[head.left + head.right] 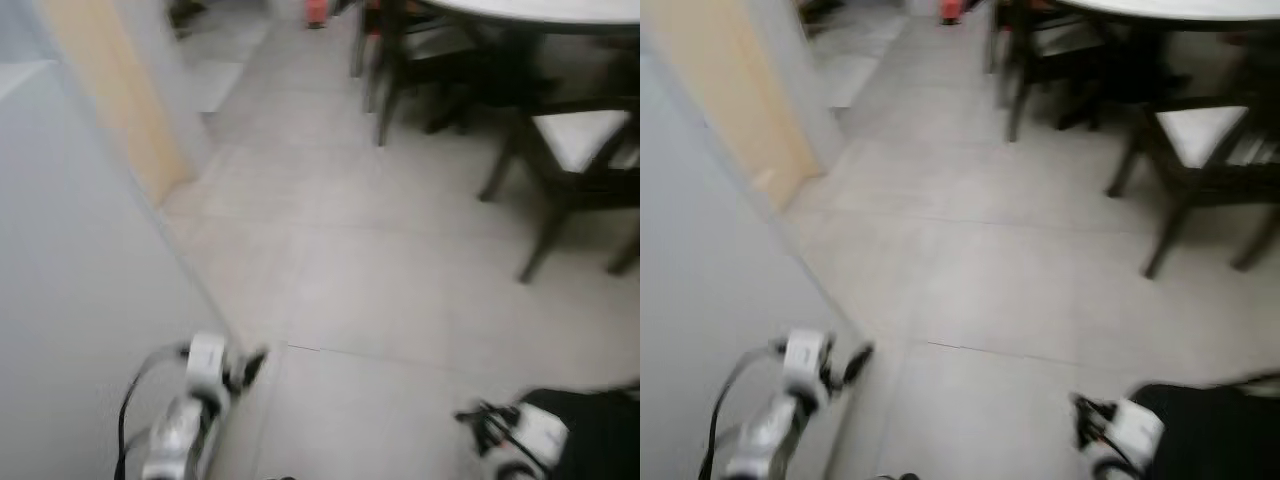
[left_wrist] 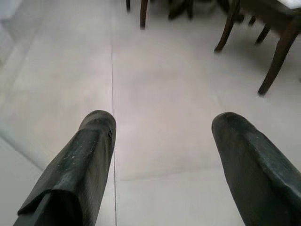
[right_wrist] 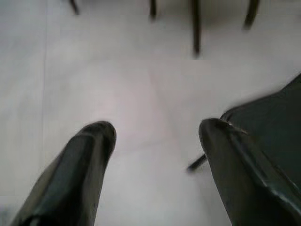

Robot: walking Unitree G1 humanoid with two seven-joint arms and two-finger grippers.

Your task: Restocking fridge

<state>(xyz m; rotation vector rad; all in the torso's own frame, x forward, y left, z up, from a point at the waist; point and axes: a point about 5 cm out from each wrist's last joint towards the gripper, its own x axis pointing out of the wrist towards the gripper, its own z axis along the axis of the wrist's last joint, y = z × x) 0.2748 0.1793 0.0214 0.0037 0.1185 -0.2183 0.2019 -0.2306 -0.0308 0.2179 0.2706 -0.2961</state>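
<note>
The picture is blurred. My left arm (image 1: 190,400) hangs low at the left, beside a pale grey wall or cabinet side (image 1: 70,300). In its wrist view the left gripper (image 2: 162,122) is open, with only bare floor tiles between the two black fingers (image 2: 89,155). My right arm (image 1: 530,430) is low at the right. The right gripper (image 3: 157,129) is also open over the floor and holds nothing. A black object (image 1: 595,425) lies close beside the right wrist, and I cannot tell what it is.
Light grey floor tiles (image 1: 380,270) stretch ahead. A white-topped table (image 1: 540,8) with dark wooden chairs (image 1: 570,170) stands at the far right. A beige panel (image 1: 115,90) rises at the far left, and something small and red (image 1: 315,10) sits on the floor far ahead.
</note>
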